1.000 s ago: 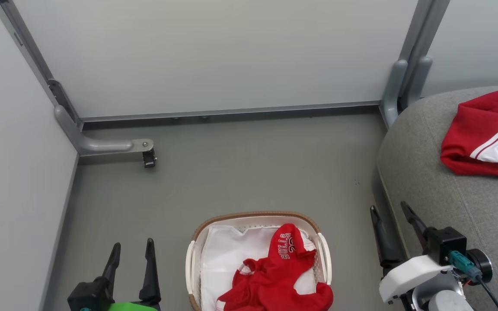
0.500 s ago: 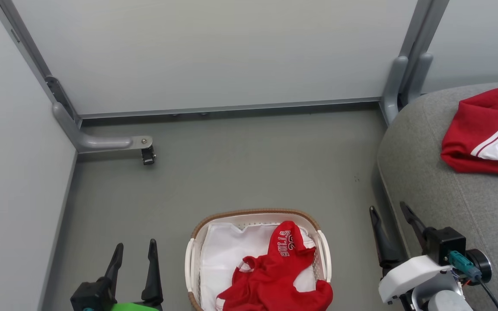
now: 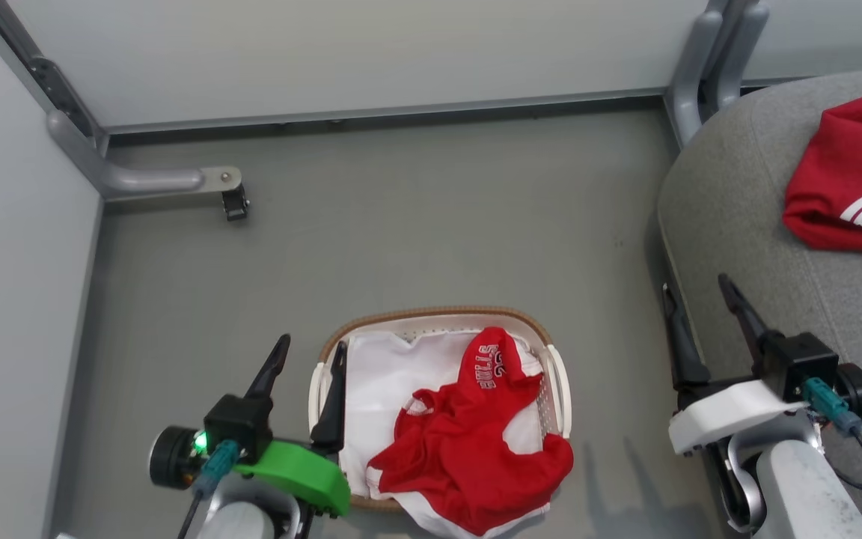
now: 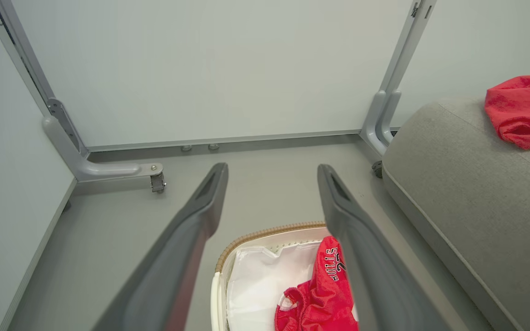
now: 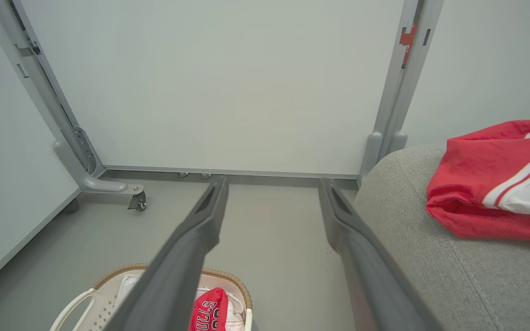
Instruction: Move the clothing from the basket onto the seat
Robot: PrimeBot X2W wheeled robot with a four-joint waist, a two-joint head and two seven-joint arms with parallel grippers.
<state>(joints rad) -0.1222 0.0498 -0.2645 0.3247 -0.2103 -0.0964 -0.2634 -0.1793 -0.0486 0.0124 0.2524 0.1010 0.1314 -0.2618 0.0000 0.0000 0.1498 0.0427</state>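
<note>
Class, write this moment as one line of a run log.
left gripper: open, at basket left side | right gripper: open, empty | BULLS garment: in basket | striped garment: on seat

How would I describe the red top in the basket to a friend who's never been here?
Left of the big grey seat, a small white basket with a brown rim stands on the floor. The red top lies crumpled over a white sheet inside it, spilling over one end. Unlike the red garment with white stripes on the seat, it is printed BULLS.
</note>
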